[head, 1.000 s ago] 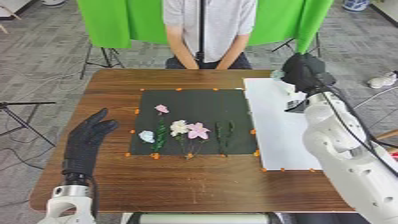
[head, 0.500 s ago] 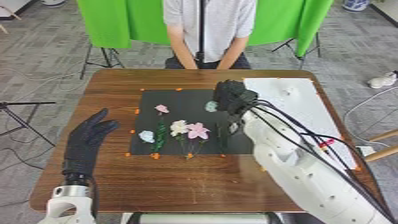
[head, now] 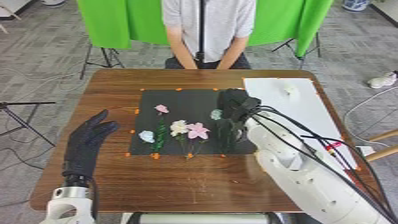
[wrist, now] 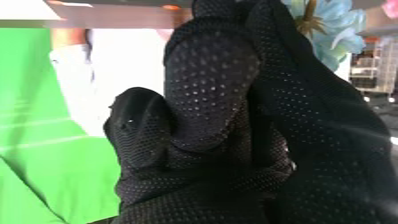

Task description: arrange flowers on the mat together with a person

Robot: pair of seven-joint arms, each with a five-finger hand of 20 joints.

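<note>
My right hand (head: 236, 104) is over the right part of the black mat (head: 200, 95), with a pale blue flower (head: 216, 114) at its fingers. In the right wrist view the glove of my right hand (wrist: 213, 90) is curled, and the blue flower (wrist: 330, 25) sticks out beside it. On the mat lie a small pink flower (head: 162, 108) at the upper left, a light blue one (head: 147, 136) at the lower left, a cream one (head: 179, 127) and a larger pink one (head: 198, 131) mid-mat, plus green stems (head: 160, 135). My left hand (head: 87, 137) is held open left of the mat.
A white sheet (head: 306, 115) lies right of the mat with a white flower (head: 290, 90) on it. Orange tabs (head: 155, 156) line the mat's edges. Beyond the table a person keeps both hands low at its far edge.
My right hand has come left from over the white sheet to the mat, bringing the pale blue flower, and has since shifted slightly towards the near side. The left hand has barely moved.
</note>
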